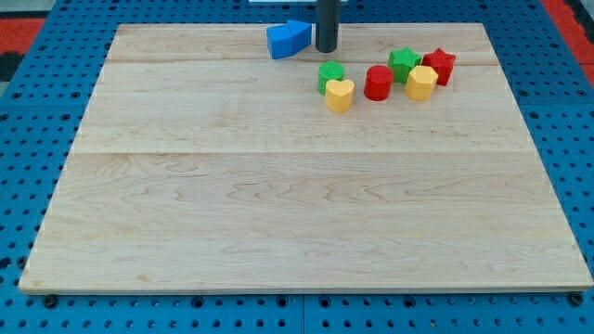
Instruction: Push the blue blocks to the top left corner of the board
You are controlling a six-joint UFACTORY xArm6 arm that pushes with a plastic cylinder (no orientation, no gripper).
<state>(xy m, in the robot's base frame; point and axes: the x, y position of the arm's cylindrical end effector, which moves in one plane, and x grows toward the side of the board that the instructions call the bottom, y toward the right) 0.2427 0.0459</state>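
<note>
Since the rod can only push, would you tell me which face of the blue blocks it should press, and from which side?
Press the blue blocks on their right-hand face, coming from the view's right. My tip already stands there, and the top left corner lies leftward along the board edge.

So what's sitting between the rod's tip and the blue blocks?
Nothing. In the camera view my tip stands right beside the blue blocks, on their right at the view's top, with no other block between. I cannot tell if they touch.

We see two blue blocks touching near the board's top edge: a cube [279, 41] and a wedge [300, 33].
</note>
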